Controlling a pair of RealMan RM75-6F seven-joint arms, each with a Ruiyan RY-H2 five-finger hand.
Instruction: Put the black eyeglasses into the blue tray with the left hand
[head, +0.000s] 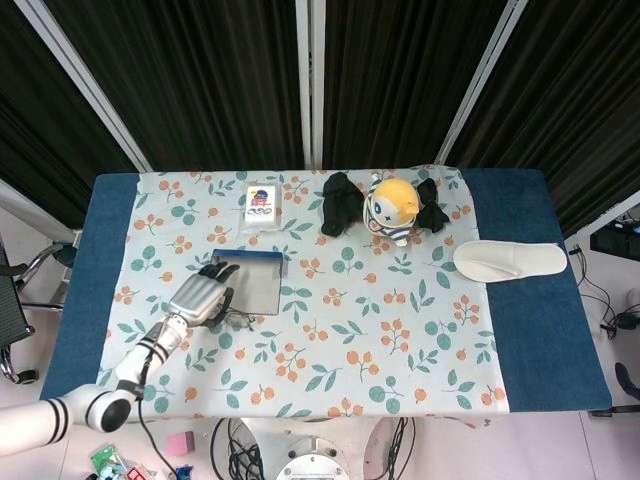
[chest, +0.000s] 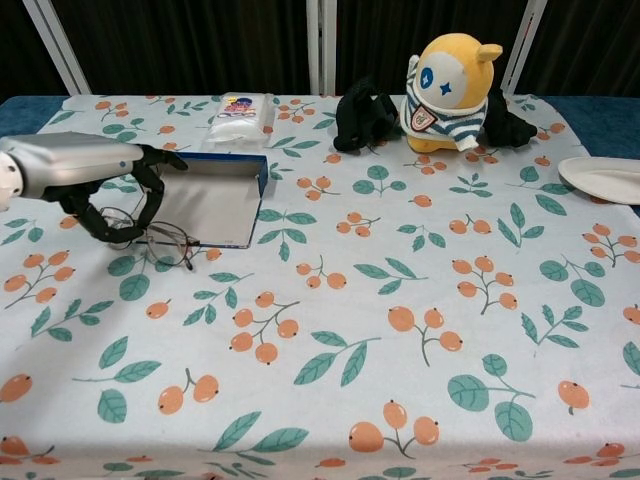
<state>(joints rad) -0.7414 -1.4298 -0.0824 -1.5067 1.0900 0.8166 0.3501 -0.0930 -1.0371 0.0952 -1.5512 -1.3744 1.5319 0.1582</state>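
My left hand (head: 203, 293) (chest: 105, 180) holds the black eyeglasses (chest: 155, 241) (head: 236, 319) by the frame, lifted just above the cloth. The glasses hang under the curled fingers at the front left corner of the blue tray (head: 262, 258) (chest: 258, 182). The tray is a shallow blue box with a pale inside, and nothing lies in it. The hand's fingertips reach over the tray's left wall. My right hand is not in either view.
A white packet (head: 260, 203) (chest: 240, 114) lies behind the tray. A yellow plush toy (head: 393, 209) (chest: 452, 90) stands on a black cloth (head: 339, 201) (chest: 361, 112) at the back. A white slipper (head: 510, 260) (chest: 603, 177) lies at the right.
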